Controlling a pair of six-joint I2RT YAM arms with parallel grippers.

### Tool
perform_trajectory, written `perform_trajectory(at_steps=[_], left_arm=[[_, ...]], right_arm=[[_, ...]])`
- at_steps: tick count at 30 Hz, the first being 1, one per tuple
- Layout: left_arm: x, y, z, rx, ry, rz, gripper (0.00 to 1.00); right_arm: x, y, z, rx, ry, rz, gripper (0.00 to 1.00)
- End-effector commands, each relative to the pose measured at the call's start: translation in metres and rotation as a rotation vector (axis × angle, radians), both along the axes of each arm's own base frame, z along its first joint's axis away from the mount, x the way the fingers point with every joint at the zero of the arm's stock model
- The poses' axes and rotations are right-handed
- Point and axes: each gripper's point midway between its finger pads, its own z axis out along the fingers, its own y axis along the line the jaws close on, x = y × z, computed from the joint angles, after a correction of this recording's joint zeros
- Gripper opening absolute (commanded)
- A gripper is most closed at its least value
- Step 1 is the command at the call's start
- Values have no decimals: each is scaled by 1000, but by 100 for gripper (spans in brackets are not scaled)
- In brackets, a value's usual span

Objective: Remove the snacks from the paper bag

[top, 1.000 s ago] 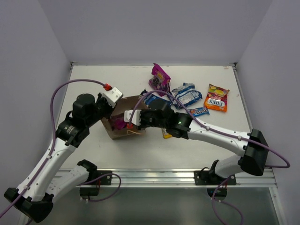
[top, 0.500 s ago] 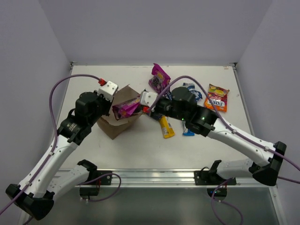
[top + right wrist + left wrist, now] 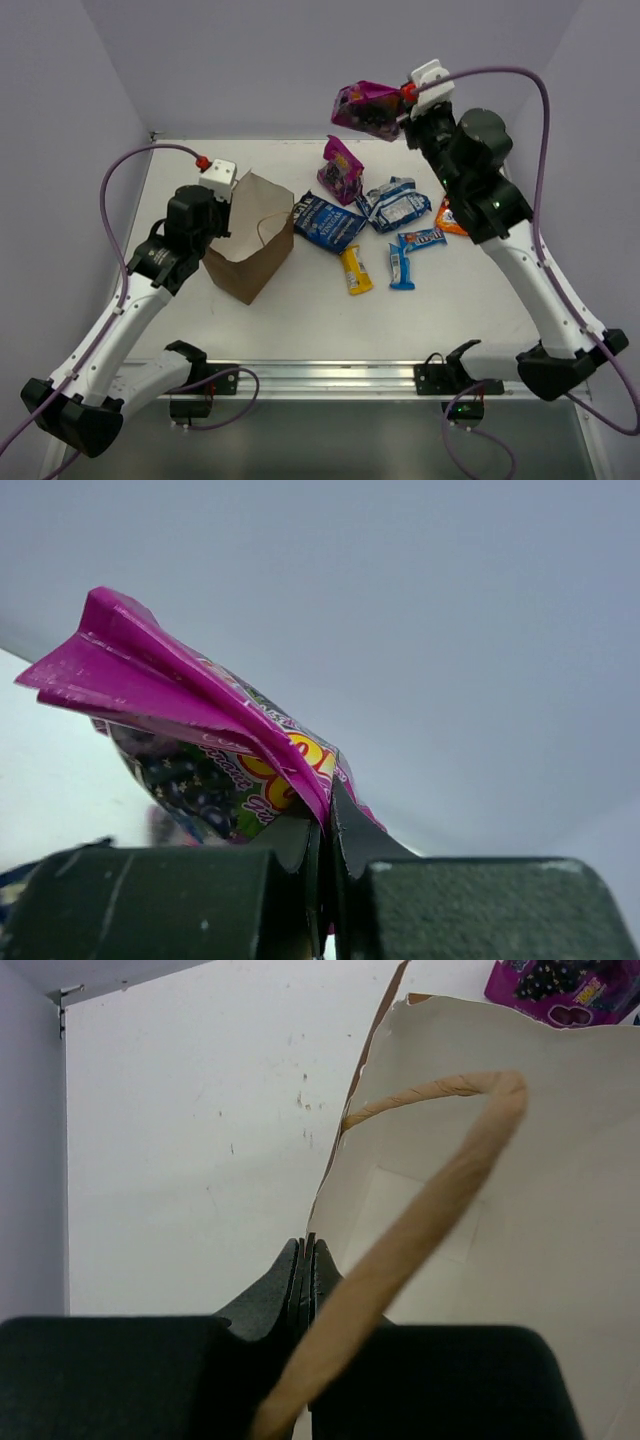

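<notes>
- The left hand [image 3: 305, 1265] is clamped shut on the top rim of the boxy brown kraft paper bag [image 3: 250, 250]. The bag's pale twisted-paper loop handle [image 3: 420, 1210] curves just beside the fingers.
- The right hand [image 3: 325, 815] pinches the sealed edge of a magenta-purple pouch [image 3: 200, 730], raised high over the white table [image 3: 260, 160], well apart from the bag.
- Below that hand lie 7 snacks:
  - a second magenta-purple pouch [image 3: 342, 170]
  - a dark blue bag [image 3: 328, 222]
  - a blue-white packet [image 3: 398, 203]
  - an orange-red packet [image 3: 446, 214], partly behind the arm
  - a yellow bar [image 3: 353, 270]
  - a blue bar [image 3: 400, 268]
  - a second blue bar [image 3: 422, 238]
- The task looks nearly finished: the held pouch is not yet set down. The bag's inside is in view and looks empty.
</notes>
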Motion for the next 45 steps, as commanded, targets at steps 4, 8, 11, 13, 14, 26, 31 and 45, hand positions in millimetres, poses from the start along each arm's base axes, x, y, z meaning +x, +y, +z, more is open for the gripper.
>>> perform_trajectory(at_steps=[4, 8, 11, 13, 14, 26, 31, 45], left_arm=[[2, 4, 16, -72, -21, 50, 0], [4, 6, 10, -77, -7, 55, 0], [4, 5, 10, -86, -7, 50, 0], [5, 6, 6, -84, -6, 54, 0], [5, 8, 5, -83, -2, 57, 0], [20, 30, 6, -103, -3, 147, 0], [38, 51, 13, -124, -3, 231, 0], [114, 155, 31, -179, -80, 490, 0]], right_arm=[[117, -84, -59, 104, 156, -394, 0], [167, -125, -113, 137, 264, -520, 0], [196, -144, -162, 147, 369, -566, 0], [205, -152, -189, 167, 421, -607, 0], [208, -158, -203, 164, 449, -624, 0], [204, -160, -292, 235, 709, -629, 59], [164, -159, -222, 301, 654, -602, 86], [-15, -114, -84, 670, 422, -217, 99]])
